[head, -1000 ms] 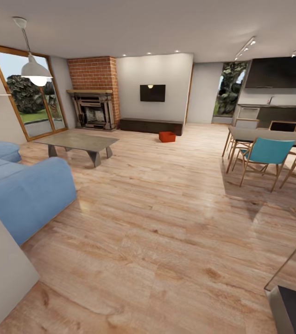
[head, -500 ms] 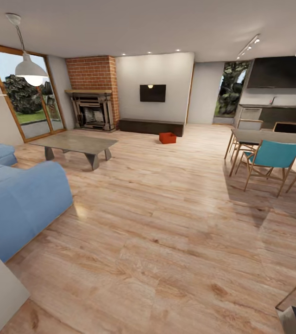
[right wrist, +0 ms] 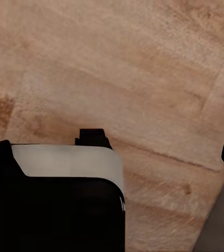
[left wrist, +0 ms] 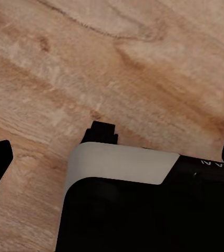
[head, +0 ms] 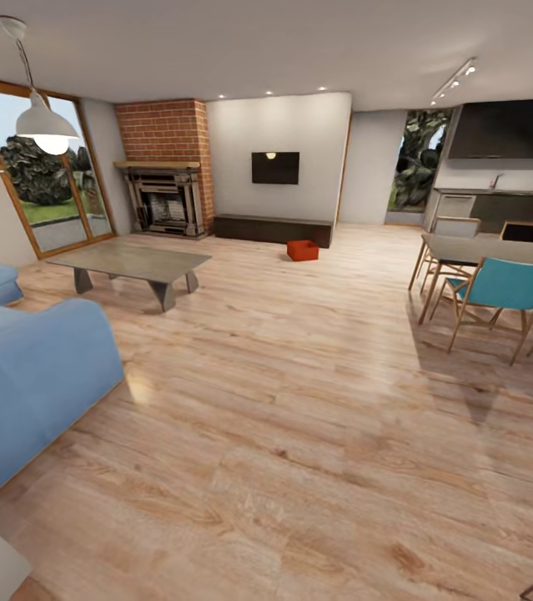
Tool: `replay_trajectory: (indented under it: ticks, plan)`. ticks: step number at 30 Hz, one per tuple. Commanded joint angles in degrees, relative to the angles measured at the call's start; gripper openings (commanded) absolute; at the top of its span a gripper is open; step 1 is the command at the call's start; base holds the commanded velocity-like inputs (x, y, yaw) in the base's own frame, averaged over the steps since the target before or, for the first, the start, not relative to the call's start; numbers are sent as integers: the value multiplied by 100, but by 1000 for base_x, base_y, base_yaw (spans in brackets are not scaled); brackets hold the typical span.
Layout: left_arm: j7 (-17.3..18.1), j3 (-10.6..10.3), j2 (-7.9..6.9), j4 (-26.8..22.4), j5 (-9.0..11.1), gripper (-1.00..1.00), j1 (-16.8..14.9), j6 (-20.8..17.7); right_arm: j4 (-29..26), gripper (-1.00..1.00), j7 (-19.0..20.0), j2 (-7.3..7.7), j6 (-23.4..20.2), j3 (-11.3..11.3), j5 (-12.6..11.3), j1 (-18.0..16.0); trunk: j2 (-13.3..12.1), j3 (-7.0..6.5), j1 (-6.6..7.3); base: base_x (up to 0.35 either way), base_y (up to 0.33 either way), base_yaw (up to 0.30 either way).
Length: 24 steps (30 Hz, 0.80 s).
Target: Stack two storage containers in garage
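Both grippers, left and right, hang spread wide, empty, over wood planks. Far off, one storage container sits before the dark cabinet.

Distant storage container, details indistinct

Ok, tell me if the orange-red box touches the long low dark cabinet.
Apart. The head view shows light wood floor between the orange-red box and the long low dark cabinet.
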State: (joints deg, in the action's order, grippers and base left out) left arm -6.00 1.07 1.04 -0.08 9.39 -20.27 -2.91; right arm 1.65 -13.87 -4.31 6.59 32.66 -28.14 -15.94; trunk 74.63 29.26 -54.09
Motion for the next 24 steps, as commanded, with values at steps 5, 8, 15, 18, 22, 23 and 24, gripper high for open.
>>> replay_trajectory:
  ticks: [5, 8, 15, 18, 22, 23, 24]
  plan:
    - [-15, 7, 1, -1, 31, 100, -4, -17, 19, 100, -1, -9, 27, 48, -60, 59, 3, 5, -3, 321, 0, 0]
    - [-15, 7, 1, -1, 29, 100, -4, -17, 19, 100, -1, -9, 25, 48, -60, 107, 3, 5, -3, 321, 0, 0]
    - [-15, 7, 1, -1, 32, 100, -4, -17, 19, 100, -1, 9, 29, 48, -65, 176, 3, 5, -3, 321, 0, 0]
    - [-15, 7, 1, -1, 32, 100, -4, -17, 19, 100, -1, 20, 56, 45, -81, 178, 3, 5, -3, 321, 0, 0]
    - [-15, 7, 1, -1, 34, 100, -4, -17, 19, 100, -11, 22, 74, 40, -121, 179, 3, 5, -3, 321, 0, -107]
    - [-15, 7, 1, -1, 33, 100, -4, -17, 19, 100, -12, 16, 77, 40, -125, 179, 3, 5, -3, 321, 0, -229]
    - [-15, 7, 1, -1, 33, 100, -4, -17, 19, 100, -13, 13, 77, 39, -125, 179, 3, 5, -3, 321, 0, -250]
